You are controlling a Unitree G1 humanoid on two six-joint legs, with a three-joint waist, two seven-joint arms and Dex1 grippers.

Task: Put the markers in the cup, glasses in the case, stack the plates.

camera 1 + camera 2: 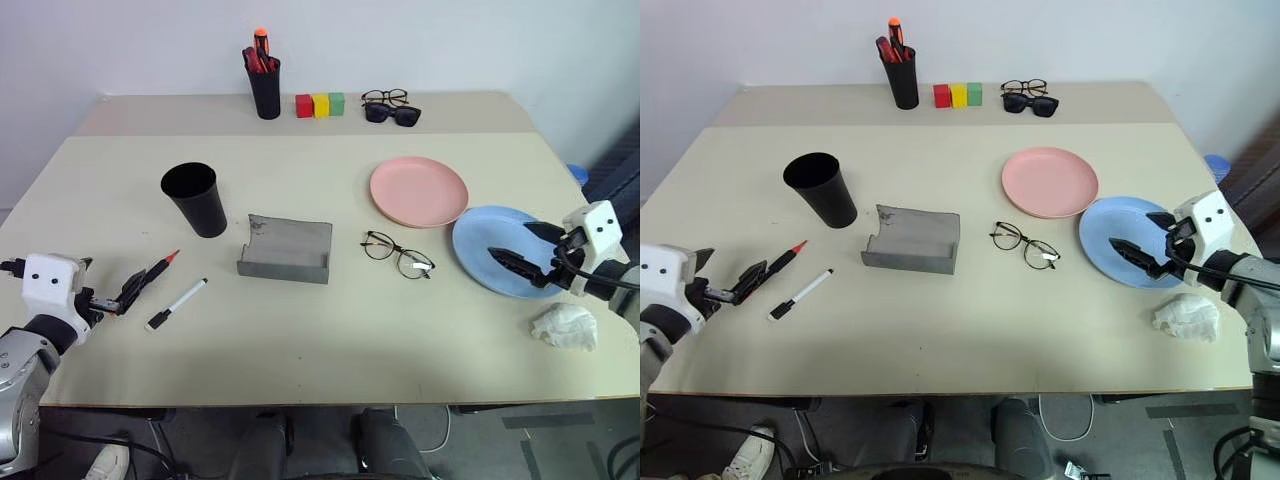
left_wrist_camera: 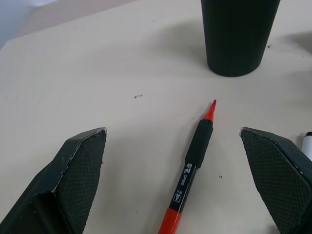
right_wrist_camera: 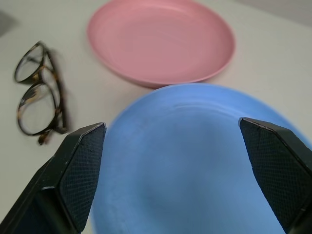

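The left gripper (image 2: pixel 173 183) is hanging wide open over the red-tipped marker (image 1: pixel 150 277) near the table's (image 1: pixel 300 350) left edge, with the white marker (image 1: pixel 177 304) lying just beside it and the cup (image 1: pixel 196 199) standing behind. The right gripper (image 1: pixel 525 262) is hanging wide open over the blue plate (image 1: pixel 478 245) by the right edge, holding nothing. The pink plate (image 1: pixel 418 190) is sitting just behind the blue one, and the glasses (image 1: pixel 397 254) are lying near the middle beside the open grey case (image 1: pixel 286 250).
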